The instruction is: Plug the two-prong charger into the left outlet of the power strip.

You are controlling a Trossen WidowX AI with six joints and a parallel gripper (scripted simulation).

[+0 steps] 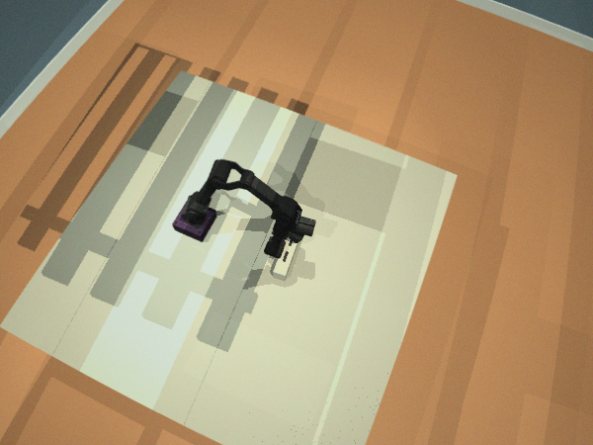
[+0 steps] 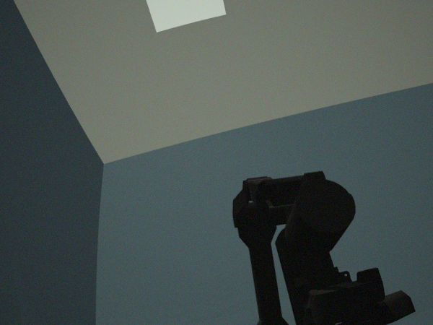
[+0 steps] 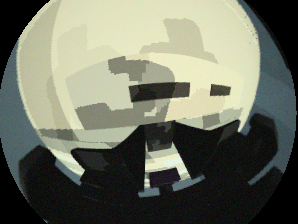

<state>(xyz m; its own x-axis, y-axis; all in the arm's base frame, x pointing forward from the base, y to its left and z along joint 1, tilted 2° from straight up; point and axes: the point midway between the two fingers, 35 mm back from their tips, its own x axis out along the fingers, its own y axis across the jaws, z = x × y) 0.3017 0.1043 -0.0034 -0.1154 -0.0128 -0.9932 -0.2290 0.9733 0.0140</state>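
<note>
Seen from above, a black robot arm [image 1: 262,190] [image 2: 265,278] rises from a purple base [image 1: 202,235] [image 3: 165,178] and bends over a pale tabletop [image 1: 321,316] [image 3: 107,22], with an orange floor [image 1: 494,124] around it. Its gripper [image 1: 283,242] [image 3: 154,124] is over a pale, narrow power strip [image 1: 282,269] [image 3: 200,75]; the arm covers one end of the strip, while the other end shows, with a dark marking on its top. The wrist view supplies what the top view hides: two black, wedge-shaped fingers closed on a small dark block, the charger [image 3: 160,136], at the near edge of the strip as that view shows it. Beyond the fingers, two dark patches [image 3: 159,92] lie in a row on the strip's upper face, the one on the picture's left wider than the other. Whether the charger's prongs touch or enter the outlet cannot be told, as they are hidden. The exterior view gives the arm from the side instead, a dark silhouette against a blue wall [image 2: 173,224], under a grey ceiling [image 2: 216,90] with a bright panel [image 2: 187,14]; its lower edge cuts off the working area. Only the top view shows the full spread of the tabletop, crossed by bands of light and shadow.
</note>
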